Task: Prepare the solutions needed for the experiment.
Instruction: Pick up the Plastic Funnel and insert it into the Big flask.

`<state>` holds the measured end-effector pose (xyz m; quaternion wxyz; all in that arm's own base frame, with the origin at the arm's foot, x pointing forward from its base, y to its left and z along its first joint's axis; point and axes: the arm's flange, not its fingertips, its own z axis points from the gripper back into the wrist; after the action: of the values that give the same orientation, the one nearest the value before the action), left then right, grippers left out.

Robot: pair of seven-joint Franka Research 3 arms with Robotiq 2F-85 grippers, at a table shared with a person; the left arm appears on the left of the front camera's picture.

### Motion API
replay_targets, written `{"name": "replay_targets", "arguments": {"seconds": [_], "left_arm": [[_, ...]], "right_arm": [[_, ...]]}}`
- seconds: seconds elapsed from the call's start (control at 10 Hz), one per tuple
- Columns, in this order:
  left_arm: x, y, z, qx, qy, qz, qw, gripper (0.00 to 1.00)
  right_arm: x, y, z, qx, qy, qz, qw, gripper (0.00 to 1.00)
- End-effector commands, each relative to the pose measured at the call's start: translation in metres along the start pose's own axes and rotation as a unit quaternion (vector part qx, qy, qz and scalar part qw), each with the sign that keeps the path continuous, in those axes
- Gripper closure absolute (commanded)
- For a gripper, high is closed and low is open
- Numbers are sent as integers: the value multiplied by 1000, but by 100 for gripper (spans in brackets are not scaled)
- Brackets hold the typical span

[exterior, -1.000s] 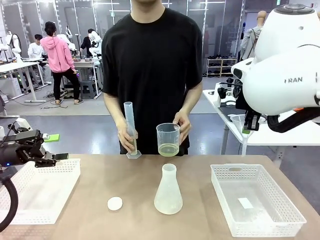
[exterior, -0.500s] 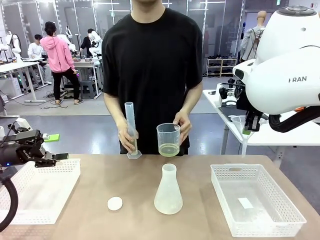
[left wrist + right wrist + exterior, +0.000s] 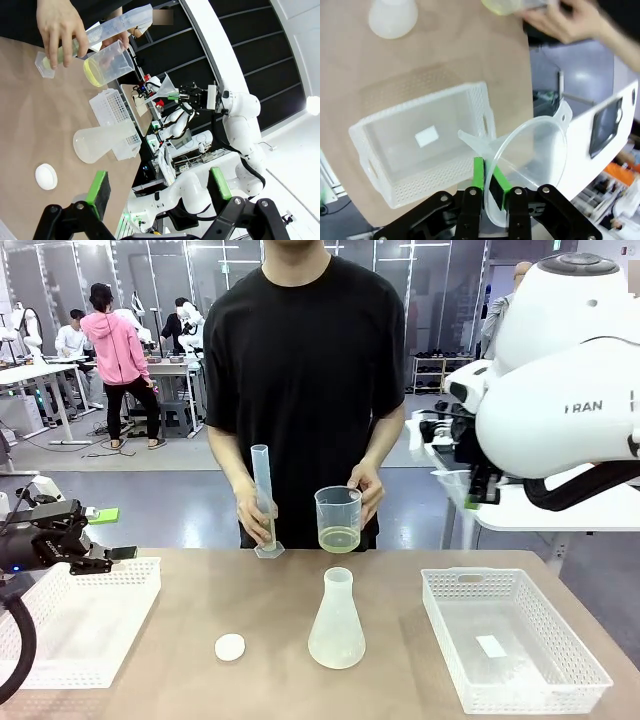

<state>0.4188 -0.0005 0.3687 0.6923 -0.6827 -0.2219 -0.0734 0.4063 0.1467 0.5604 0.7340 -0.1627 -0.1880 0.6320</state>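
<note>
Solutions [image 3: 338, 538] — well left of right gripper [image 3: 490, 186]

A translucent conical flask [image 3: 336, 625] is standing upright on the table [image 3: 270, 595], with a small white disc [image 3: 230, 647] lying to its left. A left basket [image 3: 100, 562] and a right basket [image 3: 480, 574] are sitting at the table's ends, the right one holding a white slip [image 3: 491, 646]. A clear funnel [image 3: 540, 150] is hanging in the air.

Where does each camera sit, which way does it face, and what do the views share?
Front: between the arms, facing the person across the table; left end effector at left, right arm upper right.
Left wrist: along the open left end effector toward the right arm.
Right wrist: down onto the basket, right end effector shut on the funnel.
Shared: conical flask, all three.
</note>
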Motion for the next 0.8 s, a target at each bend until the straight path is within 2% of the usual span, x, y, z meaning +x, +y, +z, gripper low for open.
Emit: {"name": "replay_targets", "arguments": {"seconds": [0.0, 0.4, 0.6, 0.7], "left_arm": [[0, 0, -1, 4, 3, -2, 1000, 0], [0, 0, -1, 4, 3, -2, 1000, 0], [0, 0, -1, 4, 3, -2, 1000, 0], [0, 0, -1, 4, 3, -2, 1000, 0]], "right_arm": [[20, 12, -3, -11, -80, 88, 993, 94], [65, 42, 14, -21, -202, 232, 951, 94], [74, 51, 21, -26, -239, 272, 932, 94], [77, 52, 21, -26, -233, 280, 931, 94]]}}
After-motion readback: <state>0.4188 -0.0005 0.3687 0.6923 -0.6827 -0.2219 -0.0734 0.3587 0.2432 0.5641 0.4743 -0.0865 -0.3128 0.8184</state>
